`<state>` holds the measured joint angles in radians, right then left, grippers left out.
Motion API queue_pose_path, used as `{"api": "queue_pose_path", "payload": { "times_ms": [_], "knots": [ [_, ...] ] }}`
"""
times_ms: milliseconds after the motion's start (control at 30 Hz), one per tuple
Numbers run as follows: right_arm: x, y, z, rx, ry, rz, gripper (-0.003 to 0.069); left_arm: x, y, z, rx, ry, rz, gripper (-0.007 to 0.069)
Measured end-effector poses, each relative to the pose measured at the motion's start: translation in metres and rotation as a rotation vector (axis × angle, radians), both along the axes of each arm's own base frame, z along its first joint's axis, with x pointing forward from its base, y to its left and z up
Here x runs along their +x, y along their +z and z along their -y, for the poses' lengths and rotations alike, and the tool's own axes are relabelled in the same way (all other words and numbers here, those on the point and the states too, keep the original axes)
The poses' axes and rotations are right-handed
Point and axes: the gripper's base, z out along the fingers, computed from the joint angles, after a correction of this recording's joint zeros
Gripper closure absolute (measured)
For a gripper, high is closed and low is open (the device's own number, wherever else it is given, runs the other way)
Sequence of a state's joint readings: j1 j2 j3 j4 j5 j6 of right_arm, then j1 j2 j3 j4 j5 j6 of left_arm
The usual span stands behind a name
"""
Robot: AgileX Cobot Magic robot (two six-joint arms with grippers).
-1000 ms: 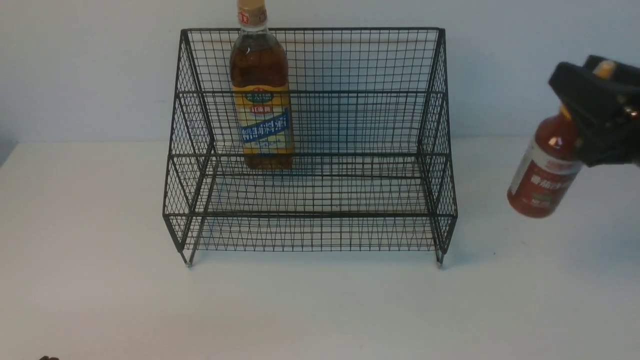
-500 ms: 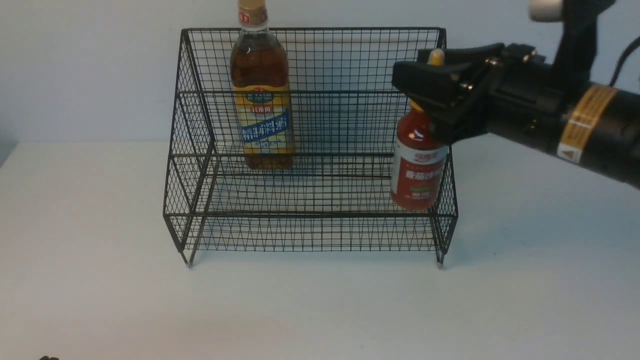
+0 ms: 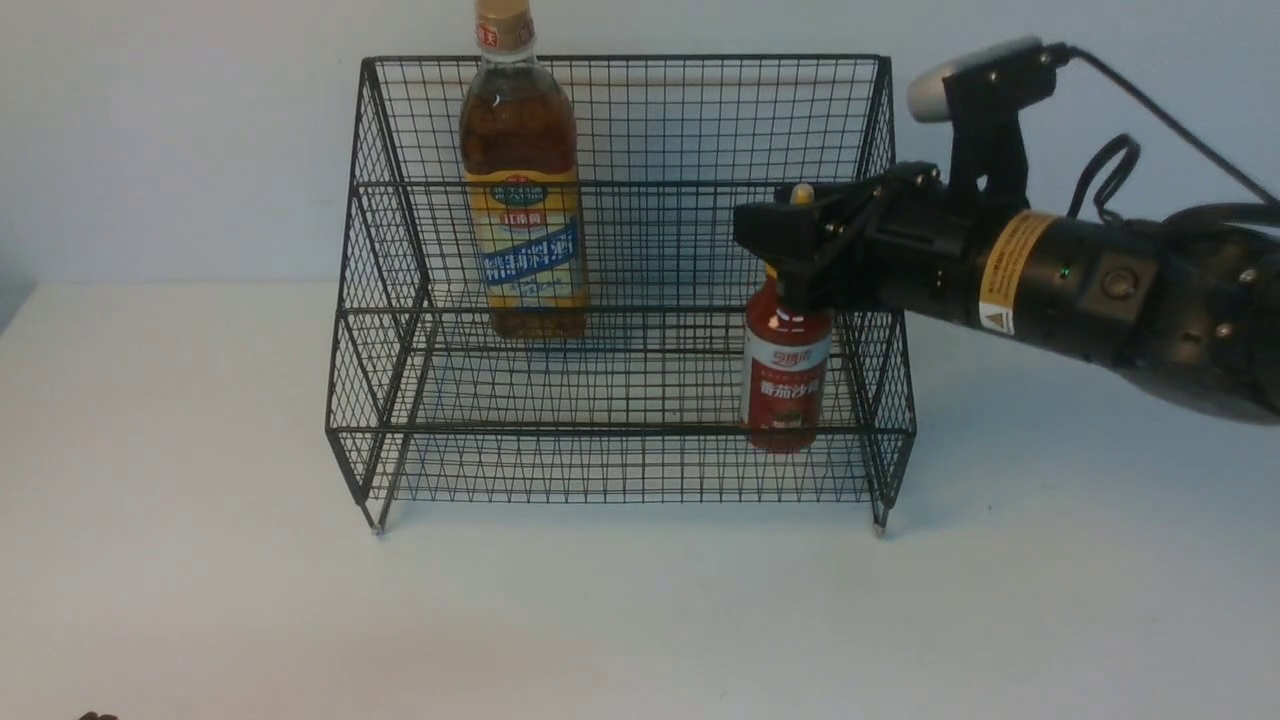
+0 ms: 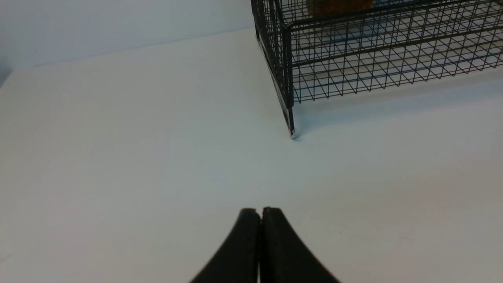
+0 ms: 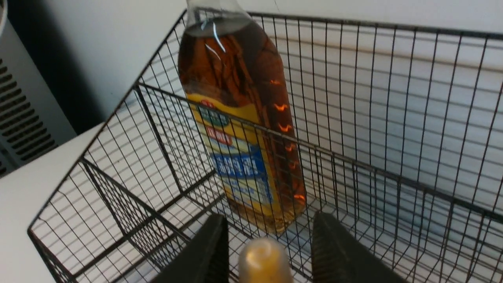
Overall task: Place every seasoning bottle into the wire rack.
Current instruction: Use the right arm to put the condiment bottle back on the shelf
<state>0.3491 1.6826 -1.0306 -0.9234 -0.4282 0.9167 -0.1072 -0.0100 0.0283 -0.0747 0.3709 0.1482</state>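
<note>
1 of 2 bottles is placed: the amber bottle [image 3: 522, 200] stands on the rack's [image 3: 640, 470] upper tier. The red bottle [image 3: 785, 375] is gripped at the neck by the right end effector [image 3: 790, 235], low in the front tier, not yet released. The left end effector [image 4: 260, 214] is closed, empty.

The right arm [image 3: 1100, 290] comes in from the right side, stretched out roughly level, wrist straight. The right claw [image 3: 778, 245] points leftward, and its two dark fingers [image 5: 212, 251] clamp the neck of the small red sauce bottle [image 3: 786, 370]. The left claw [image 4: 259, 220] hangs low over the worktop [image 4: 118, 157], fingers pressed flat together, holding nothing.
</note>
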Motion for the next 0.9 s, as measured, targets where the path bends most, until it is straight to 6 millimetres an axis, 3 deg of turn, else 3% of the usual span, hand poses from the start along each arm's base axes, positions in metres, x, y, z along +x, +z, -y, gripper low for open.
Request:
{"api": "queue_pose_path", "payload": {
  "times_ms": [367,733,833,900],
  "knots": [
    [0.003,-0.022,-0.004,-0.075,0.05,-0.052,0.0398,0.0,0.0,0.0,0.0,0.0,0.0,0.0636],
    [0.004,-0.026,-0.002,-0.105,0.019,-0.077,0.0396,0.0,0.0,0.0,0.0,0.0,0.0,0.0636],
    [0.004,-0.026,-0.002,-0.103,0.016,-0.081,0.0379,0.0,0.0,0.0,0.0,0.0,0.0,0.0636],
    [0.005,-0.025,-0.002,-0.083,0.008,-0.093,0.0327,0.0,0.0,0.0,0.0,0.0,0.0,0.0636]
  ]
}}
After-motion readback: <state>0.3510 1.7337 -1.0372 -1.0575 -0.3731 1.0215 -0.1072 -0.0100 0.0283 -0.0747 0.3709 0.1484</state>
